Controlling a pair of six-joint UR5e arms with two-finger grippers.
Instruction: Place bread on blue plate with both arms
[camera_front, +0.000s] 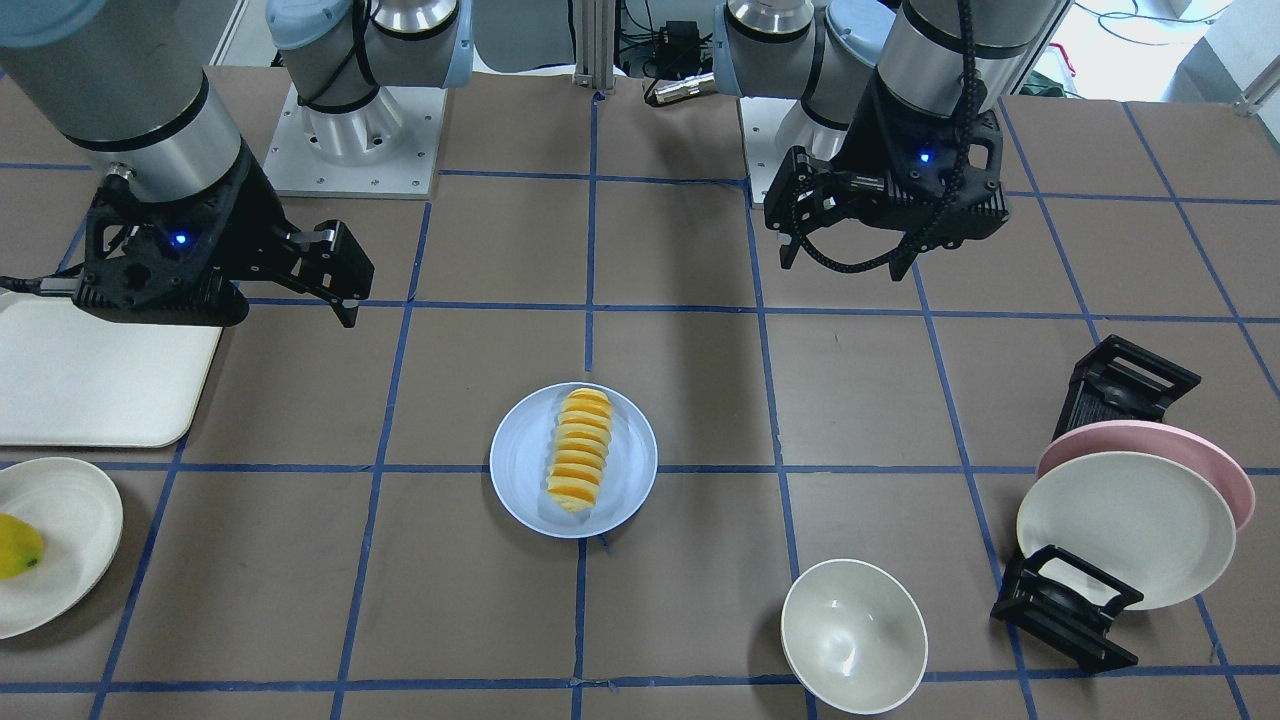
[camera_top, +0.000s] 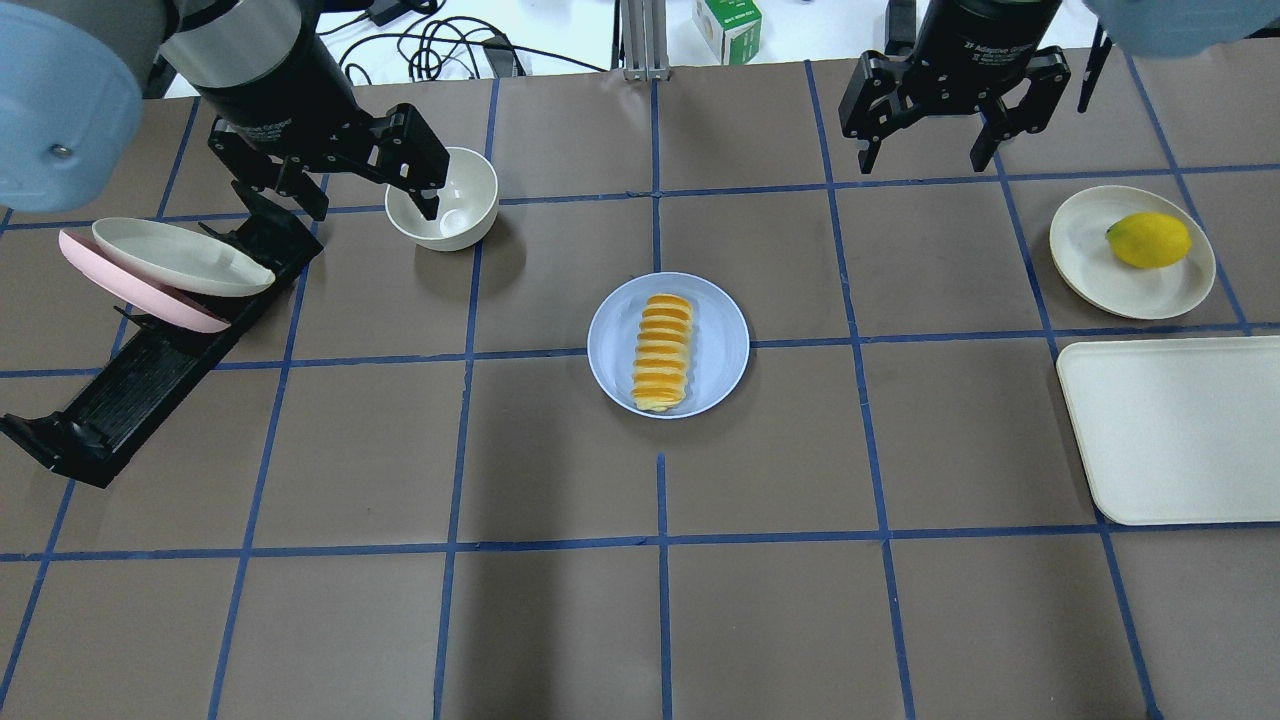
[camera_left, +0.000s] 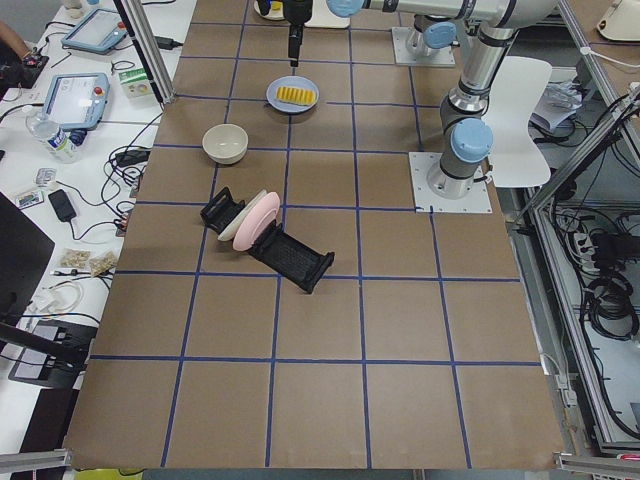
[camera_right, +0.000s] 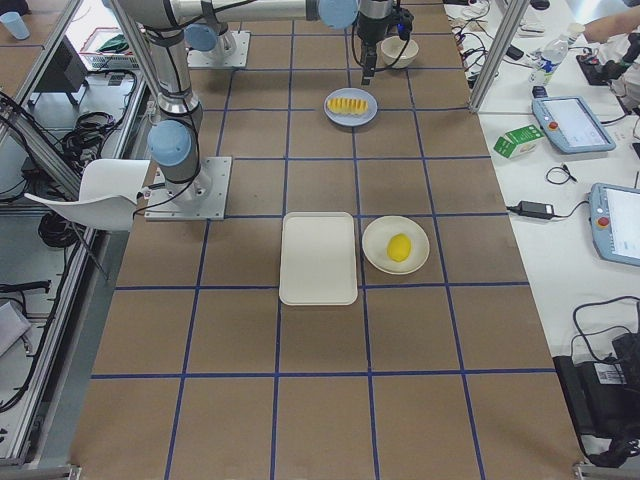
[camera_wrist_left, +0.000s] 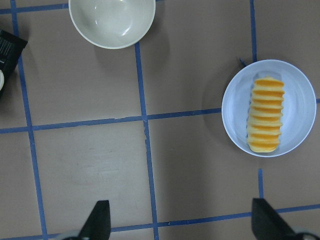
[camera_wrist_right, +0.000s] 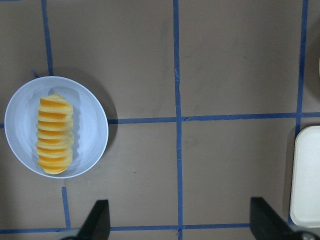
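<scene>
both left tool (camera_top: 370, 205) and right tool (camera_top: 920, 160) gape wide, empty; bread (camera_top: 662, 352) lies unhidden on blue plate (camera_top: 722, 340).

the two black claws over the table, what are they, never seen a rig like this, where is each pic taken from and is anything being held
This is a two-armed robot at a brown table marked with a blue tape grid. Each arm ends in a black two-finger claw: the left gripper and the right gripper. Both are open above the table and hold nothing.

Two pictures look down on the table from opposite long sides. Two are taken from the table's ends. The last two come from cameras on the wrists, and the fingertips show at their bottom edge.

In the middle of the table the bread lies on the blue plate. Also there:
- a white bowl
- a black rack holding a pink plate and a cream plate
- a yellow fruit on a second cream plate
- a white tray
</scene>
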